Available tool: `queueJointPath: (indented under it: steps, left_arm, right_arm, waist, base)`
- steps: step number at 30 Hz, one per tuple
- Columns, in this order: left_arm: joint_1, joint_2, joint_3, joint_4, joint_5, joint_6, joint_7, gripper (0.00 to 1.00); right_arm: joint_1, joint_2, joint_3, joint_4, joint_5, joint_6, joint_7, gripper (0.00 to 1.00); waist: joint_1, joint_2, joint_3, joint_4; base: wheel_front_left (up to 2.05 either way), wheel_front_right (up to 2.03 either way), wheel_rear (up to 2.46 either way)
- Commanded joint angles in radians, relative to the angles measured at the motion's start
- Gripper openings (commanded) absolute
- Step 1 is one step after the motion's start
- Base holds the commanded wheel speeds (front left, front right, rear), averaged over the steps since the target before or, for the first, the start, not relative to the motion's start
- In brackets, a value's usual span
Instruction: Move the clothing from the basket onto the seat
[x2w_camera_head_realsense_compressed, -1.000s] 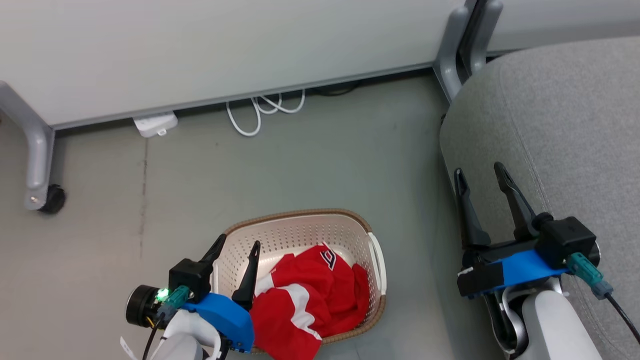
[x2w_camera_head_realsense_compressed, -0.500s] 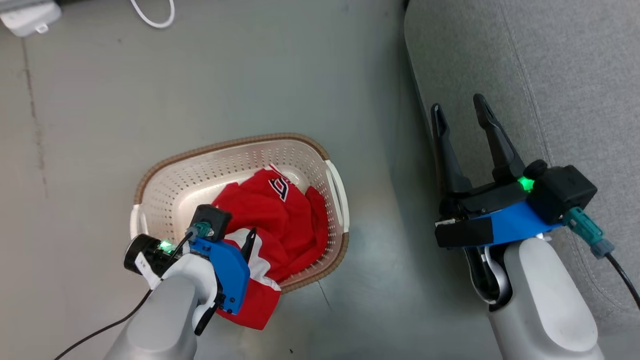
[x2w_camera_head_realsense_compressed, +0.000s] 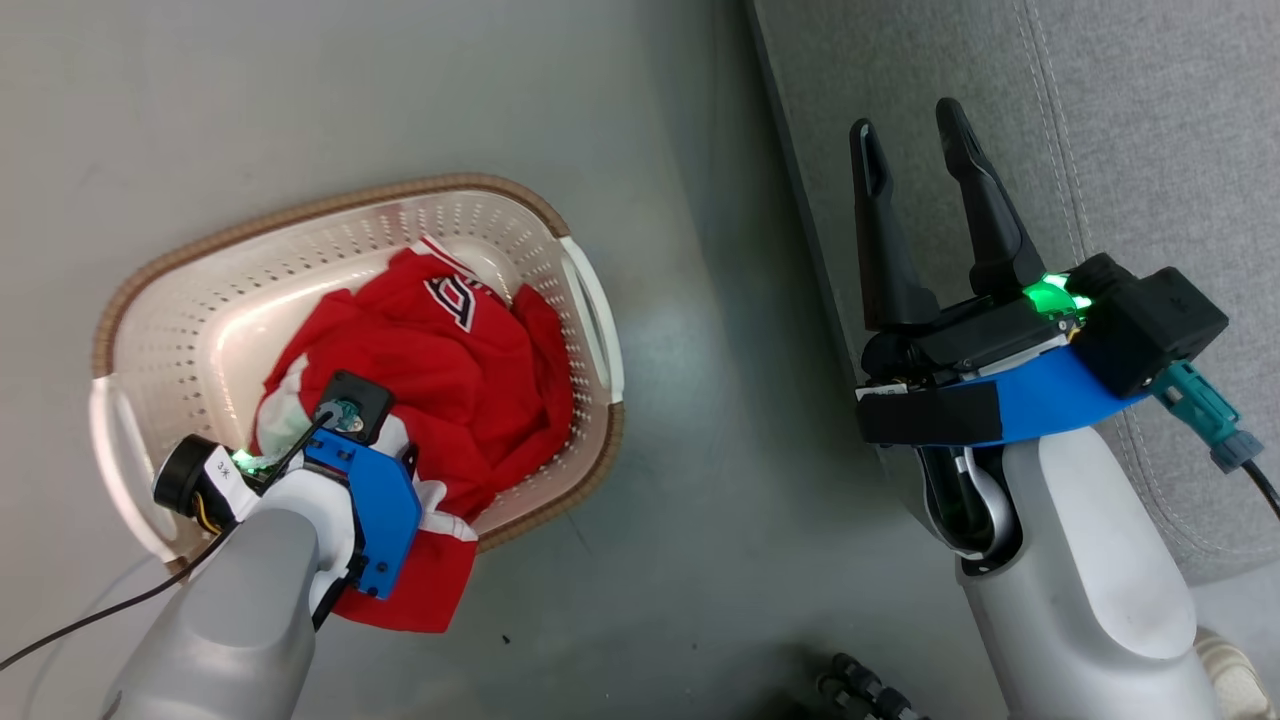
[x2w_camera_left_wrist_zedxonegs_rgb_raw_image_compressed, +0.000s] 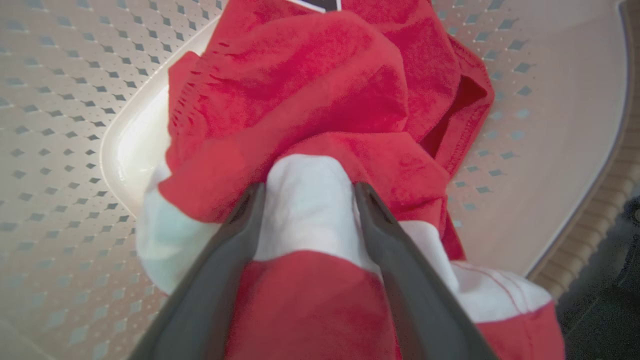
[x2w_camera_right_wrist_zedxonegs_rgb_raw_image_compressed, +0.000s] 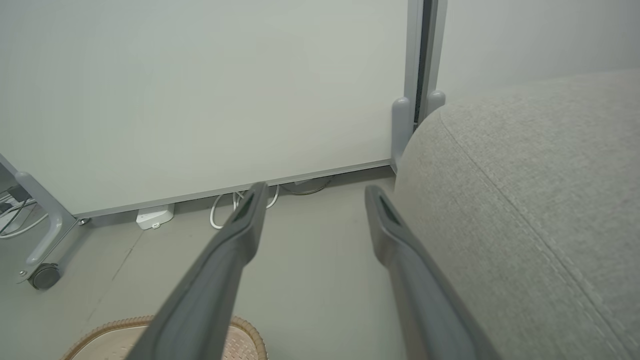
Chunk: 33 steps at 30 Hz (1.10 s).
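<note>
Desk: Where's the clothing (x2w_camera_head_realsense_compressed: 440, 370)?
Stringer: Heaped in basket (x2w_camera_head_realsense_compressed: 300, 215), one end over the rim. Left gripper (x2w_camera_left_wrist_zedxonegs_rgb_raw_image_compressed: 308, 192) spread wide astride a white fold; right gripper (x2w_camera_head_realsense_compressed: 907, 118) wide, empty, beside seat (x2w_camera_head_realsense_compressed: 1150, 150).

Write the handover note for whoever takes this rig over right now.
Left gripper: jaws open, down in the basket, straddling a white fold of the clothing; no grip yet.
Right gripper: jaws open, empty, by the edge of the seat.
Clothing: heaped in the basket on the floor, one end hanging over the rim nearest the robot.
Done: left arm is placed for a first grasp. No clothing on the visible part of the seat.
Left: shut on the fold, lift, carry to the seat, release; repeat until the basket is empty.
</note>
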Motion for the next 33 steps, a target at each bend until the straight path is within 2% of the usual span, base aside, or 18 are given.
queueJointPath:
  steps: [1,6,7,8,16,22,28,33]
  left_arm:
    - [-0.012,0.006,-0.001,0.012,-0.001,0.004,0.007,1.00]
    - [-0.028,0.001,0.007,0.064,-0.016,0.029,0.050,1.00]
    - [-0.032,-0.001,0.008,0.069,-0.018,0.034,0.054,0.38]
    - [-0.035,-0.002,0.009,0.076,-0.021,0.036,0.061,0.00]
    - [-0.032,-0.021,0.009,0.098,-0.042,0.037,0.048,0.00]
    - [-0.007,-0.056,0.005,0.117,-0.062,0.030,0.019,0.00]
    - [0.018,-0.109,0.003,0.132,-0.092,0.016,-0.041,0.00]
    - [0.043,-0.147,-0.008,0.131,-0.128,-0.001,-0.086,0.00]
  right_arm:
    - [-0.018,-0.001,0.000,-0.005,0.011,0.000,-0.002,1.00]
    - [-0.018,-0.001,0.004,-0.004,0.022,0.000,-0.002,1.00]
    - [-0.019,-0.001,0.005,-0.003,0.024,0.000,-0.002,1.00]
    - [-0.019,-0.001,0.007,-0.002,0.026,0.000,-0.002,1.00]
    - [-0.016,-0.001,0.001,0.010,0.025,0.000,-0.002,1.00]
    - [0.008,-0.001,-0.009,0.039,0.003,0.000,-0.002,1.00]
    - [0.060,-0.001,-0.028,0.083,-0.039,0.000,-0.002,1.00]
    - [0.125,-0.002,-0.045,0.133,-0.071,0.000,-0.001,1.00]
  waist:
    - [-0.0002,0.0000,0.026,-0.021]
    - [-0.0002,0.0000,0.040,-0.031]
    - [-0.0002,0.0000,0.041,-0.032]
    - [-0.0002,0.0000,0.040,-0.033]
    - [-0.0002,0.0000,0.013,-0.029]
    - [-0.0002,0.0000,-0.066,-0.008]
    - [-0.0002,0.0000,-0.219,0.046]
    - [-0.0002,0.0000,-0.389,0.097]
  base:
    - [0.00,0.00,0.00]
    - [0.00,0.00,0.00]
    - [0.00,0.00,0.00]
    - [0.00,0.00,0.00]
    - [0.00,0.00,0.00]
    - [0.00,0.00,0.00]
    - [0.00,0.00,0.00]
    - [0.00,0.00,0.00]
